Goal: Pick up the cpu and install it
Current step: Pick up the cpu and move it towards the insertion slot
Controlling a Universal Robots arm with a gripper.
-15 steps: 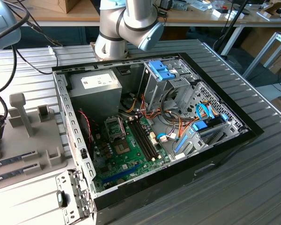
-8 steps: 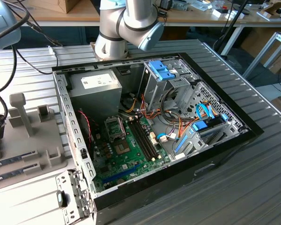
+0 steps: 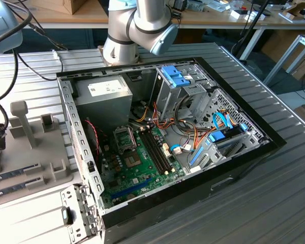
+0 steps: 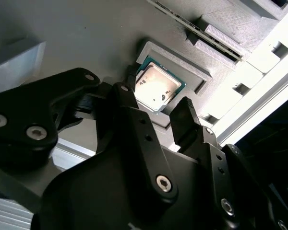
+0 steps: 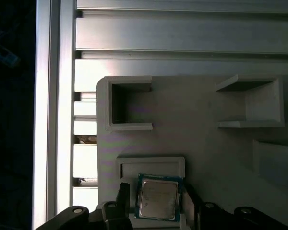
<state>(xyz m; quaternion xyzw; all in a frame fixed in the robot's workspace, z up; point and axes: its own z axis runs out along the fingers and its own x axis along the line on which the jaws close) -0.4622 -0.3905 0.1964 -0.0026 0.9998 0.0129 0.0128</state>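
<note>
The cpu (image 5: 157, 200) is a small square chip with a silver top and a green rim. It lies flat in a shallow square recess of a grey holder tray (image 5: 201, 143). My gripper (image 5: 157, 207) is open just above it, one black finger (image 5: 123, 199) on each side with a small gap to the chip's edges. In the second wrist view the cpu (image 4: 158, 86) shows beyond the two fingers (image 4: 185, 117) of my gripper (image 4: 156, 108), which stand apart. The chip rests in its recess and nothing holds it.
The open computer case (image 3: 244, 152) with its green motherboard (image 3: 137, 170) lies at the exterior view's middle. The grey tray (image 3: 35, 152) sits to its left, with long memory sticks (image 4: 197, 24) in slots. Aluminium rails (image 5: 182, 38) border the tray.
</note>
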